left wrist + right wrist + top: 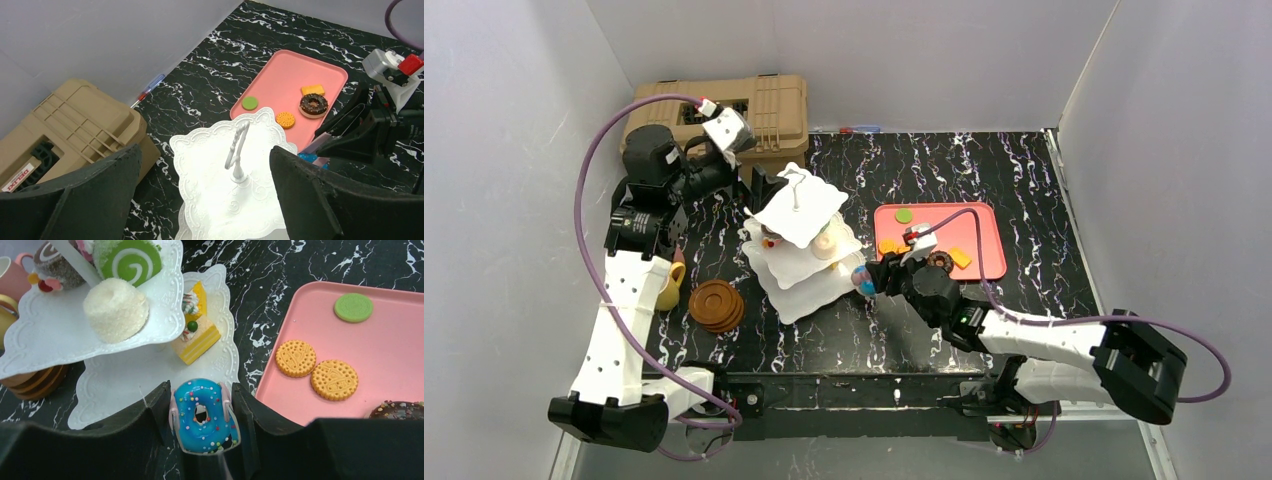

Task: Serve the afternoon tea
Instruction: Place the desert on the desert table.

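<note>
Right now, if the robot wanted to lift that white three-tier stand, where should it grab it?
By the wire loop on top of the stand, coming straight down from above. The loop stands upright, is thin enough to pinch, and sits over the centre, so the stand would probably hang level. The plates are wide and carry pastries, so their edges look a poorer hold.

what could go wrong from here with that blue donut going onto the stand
The blue donut in the right gripper sits low at the edge of the bottom plate; it may bump that rim or the cake slice. The left gripper is open by the handle of the stand, holding nothing, so a knock might shift it.
</note>
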